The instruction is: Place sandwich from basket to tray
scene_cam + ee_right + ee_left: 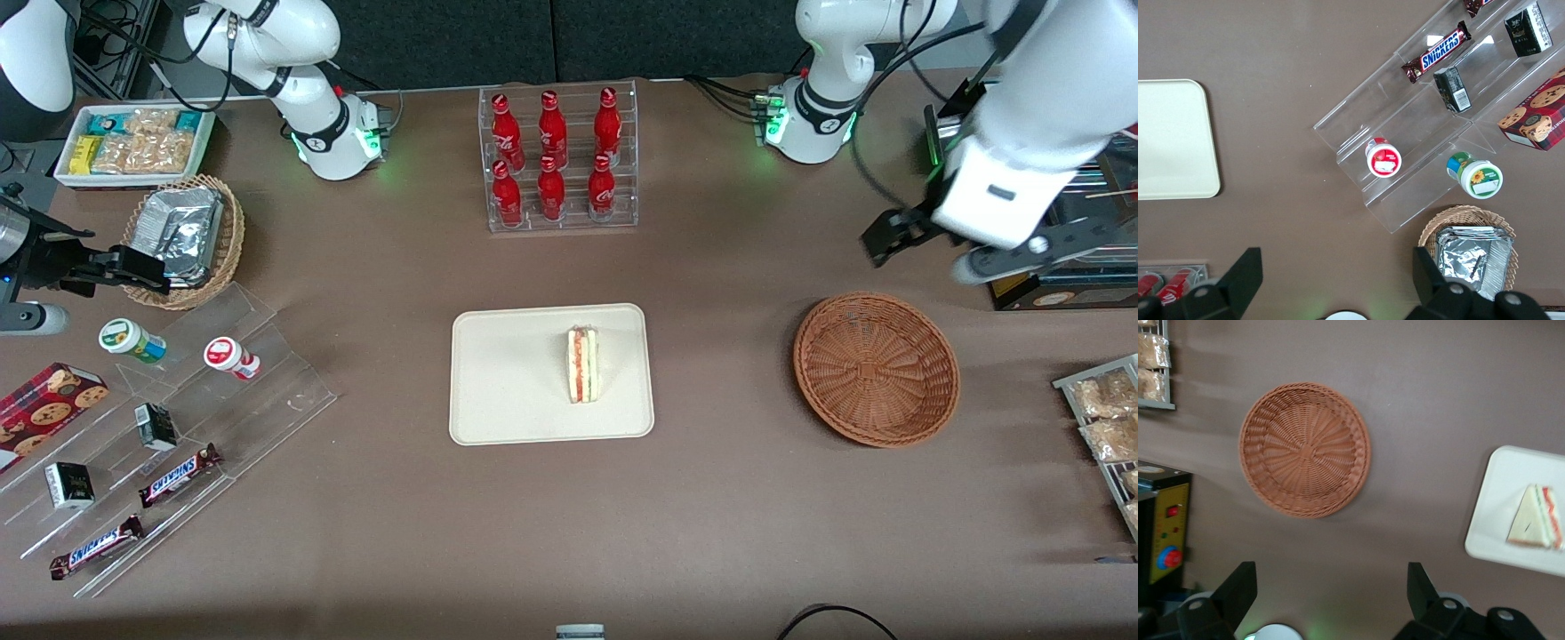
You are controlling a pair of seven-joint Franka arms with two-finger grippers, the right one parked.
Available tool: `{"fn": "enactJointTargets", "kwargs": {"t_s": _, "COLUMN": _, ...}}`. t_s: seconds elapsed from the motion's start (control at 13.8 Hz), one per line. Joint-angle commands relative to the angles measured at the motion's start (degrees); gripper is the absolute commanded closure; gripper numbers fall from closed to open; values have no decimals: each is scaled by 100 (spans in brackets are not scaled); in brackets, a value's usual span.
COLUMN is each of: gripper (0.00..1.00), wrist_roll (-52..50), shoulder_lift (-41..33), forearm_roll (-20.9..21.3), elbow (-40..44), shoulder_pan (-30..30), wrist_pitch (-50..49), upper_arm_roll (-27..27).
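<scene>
- Bench (pixel 711 533): brown, matte; nearest strip to the front camera bare.
- Snickers bars (pixel 178 474), two of them, lie on a clear stepped stand (pixel 267 373) toward the parked arm's end; two small dark cartons and two round-lidded tubs (pixel 229 356) sit on the same stand, a cookie box (pixel 44 404) beside it.
- Tray (pixel 498 382): cream, flat on the bench at mid-table.
- Sandwich (pixel 583 364): lies on the tray, in the half toward the working arm's end, filling stripe up. Wrist view shows it as a pale wedge (pixel 1535 527) with the red-green edge, resting flat on the tray (pixel 1501 513).
- Basket (pixel 876 367): reddish-brown wicker, on the bench well apart from the tray toward the working arm's end; nothing in it. Same in the wrist view (pixel 1305 450).
- Rack of bagged snacks (pixel 1102 418) at the bench edge beside the basket.
- Tool (pixel 920 244): raised above the bench, farther from the front camera than the basket and clear of it. Fingers (pixel 1238 587) spread wide, nothing between them.
- Foil packets in a tan basket (pixel 182 240), toward the parked arm's end.
- Bottle rack (pixel 560 160): clear, six red bottles, farther back than the tray.
- White box of snack packets (pixel 133 142) at the back, parked arm's end.
</scene>
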Motion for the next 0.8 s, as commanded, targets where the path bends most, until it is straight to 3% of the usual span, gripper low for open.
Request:
{"fn": "enactJointTargets", "kwargs": {"t_s": 0.0, "gripper": 1, "wrist_roll": 957, "shoulder_lift": -233, "forearm_roll": -254, "elbow": -66, "shoulder_pan": -24, "wrist_pitch": -335, "upper_arm_roll": 428}}
{"fn": "enactJointTargets", "kwargs": {"t_s": 0.36, "gripper": 1, "wrist_roll": 1971, "shoulder_lift": -575, "forearm_roll": -562, "elbow": -302, "shoulder_pan": -427, "wrist_pitch": -451, "upper_arm_roll": 1509}}
{"fn": "enactJointTargets", "kwargs": {"t_s": 0.72, "gripper": 1, "wrist_roll": 1945, "shoulder_lift": -585, "forearm_roll": -588, "elbow": -330, "shoulder_pan": -455, "wrist_pitch": -460, "upper_arm_roll": 1485}}
